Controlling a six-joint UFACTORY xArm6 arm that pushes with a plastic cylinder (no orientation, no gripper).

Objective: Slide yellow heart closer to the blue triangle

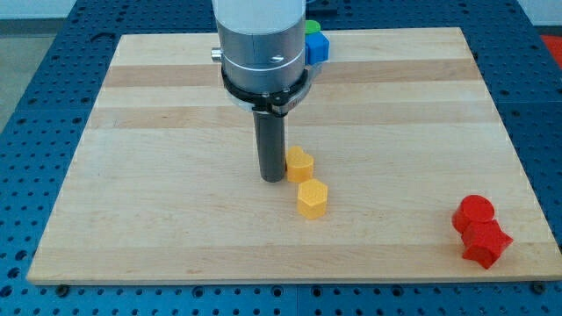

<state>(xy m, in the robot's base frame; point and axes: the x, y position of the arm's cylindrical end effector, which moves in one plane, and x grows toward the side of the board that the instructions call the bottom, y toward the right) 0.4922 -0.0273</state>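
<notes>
— So, where is the yellow heart-shaped block point(299, 164)?

— Near the middle of the pale wooden board point(176, 202), touching the right side of my tip point(272, 179), the lower end of the dark rod. It looks chunky and matte, with a notched top.

— Anything close by?

— Yes, a yellow hexagon-like block point(312, 199) sits just below it, toward the view's bottom right, nearly touching.

— And the blue block?

— A blue block point(316, 47) lies at the view's top, partly hidden behind the arm's grey housing point(262, 44), with a green block point(312, 27) just above it. I cannot make out either shape.

— Is the rod grasping anything?

— No, it has no jaws; it only presses sideways against the heart.

— What else?

— Two red blocks point(479, 230), touching, sit near the lower right corner. Around the board is a blue perforated table point(35, 105).
</notes>
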